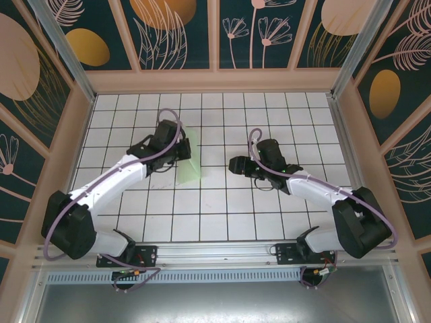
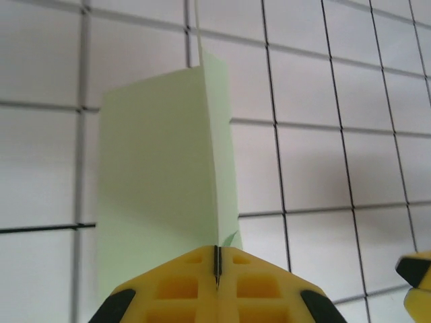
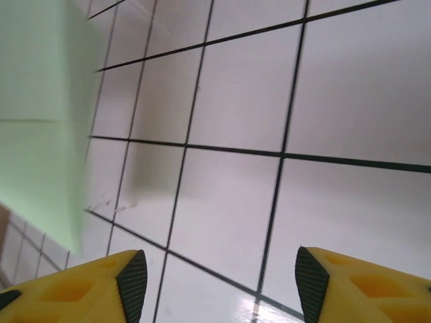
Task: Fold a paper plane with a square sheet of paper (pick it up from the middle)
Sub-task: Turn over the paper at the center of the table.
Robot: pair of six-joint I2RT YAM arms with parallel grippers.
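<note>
Seen from above, over the white gridded table [image 1: 222,215], the square sheet of paper [image 1: 191,160] hung from the left gripper, left of centre, as a narrow pale green strip, its long axis running roughly from 12 o'clock to 6 o'clock. The left gripper [image 2: 217,272] met it from the 9 o'clock side. In its wrist view we saw the yellow jaws pressed together on the sheet's near edge, right where a raised ridge began. From that pinch the ridge ran straight away toward 12 o'clock, with one panel of paper spreading left and a thinner one right. The right gripper [image 3: 221,279] had its jaws apart with nothing between them, only bare tile. In the overhead view the sheet hung at about 9 o'clock from it, a short stretch of bare tile between them. In its own wrist view the green showed at the far left edge, around 9 to 10 o'clock. We judged the left arm the nearer one, already on the paper. Any help from the right would mean travelling toward 9 o'clock, square to the ridge.
</note>
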